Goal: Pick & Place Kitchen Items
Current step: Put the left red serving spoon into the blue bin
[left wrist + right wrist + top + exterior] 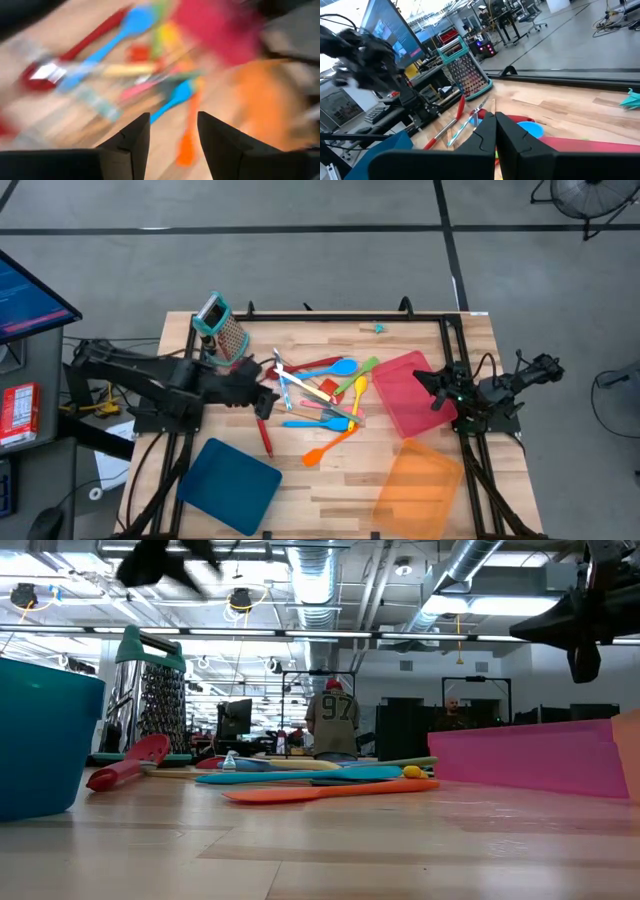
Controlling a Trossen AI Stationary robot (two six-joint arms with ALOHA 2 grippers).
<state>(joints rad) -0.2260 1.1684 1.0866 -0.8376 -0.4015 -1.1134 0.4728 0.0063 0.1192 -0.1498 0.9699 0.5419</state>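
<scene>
The pale wooden plank table [330,480] stands on grey floor; the low view shows the hall behind, where a person [333,720] in a numbered shirt stands. Left gripper [268,402], fingers apart and empty, hangs just beside the heap of coloured long-handled kitchen utensils [325,395]. Right gripper [437,388], fingers together, waits beyond them over the flat red tray [405,402].

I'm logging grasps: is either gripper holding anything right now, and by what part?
Nothing is held. The left gripper is open and empty above the utensil pile; the right gripper is shut on nothing.
</scene>
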